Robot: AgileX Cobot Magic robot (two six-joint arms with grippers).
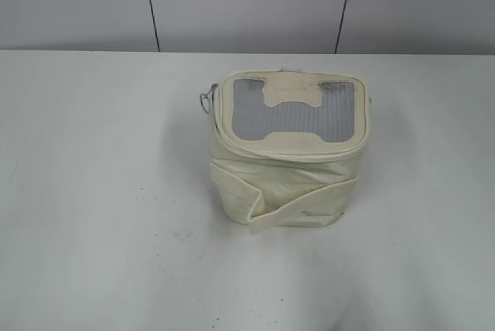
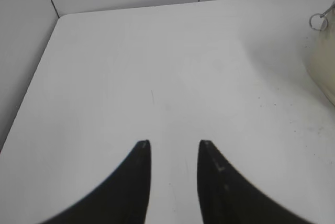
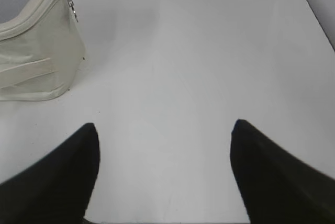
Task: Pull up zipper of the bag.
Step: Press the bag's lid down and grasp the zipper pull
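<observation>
Nothing of the job looks started: neither arm appears in the exterior view, and the bag (image 1: 288,149) stands alone a little right of centre on the white worktop (image 1: 93,192).

At the far left of the bag, a silver pull with a wire ring (image 1: 205,101) hangs off the upper left corner of the lid, at the end of the zipper (image 1: 288,142) that runs around the rim of the grey top panel. The same ring shows at the upper right of the left wrist view, with the left gripper (image 2: 174,143) well apart from it, low in the frame; its jaws are slightly apart with only bare worktop between them.

In the right wrist view the bag fills the upper left corner, a second pull (image 3: 71,5) dangling at its right side. The right gripper (image 3: 165,124) sits at the bottom of the frame, jaws spread wide and empty.

What remains, as I judge it, is everything: reaching, steadying the bag, taking a pull and running it along the track.
</observation>
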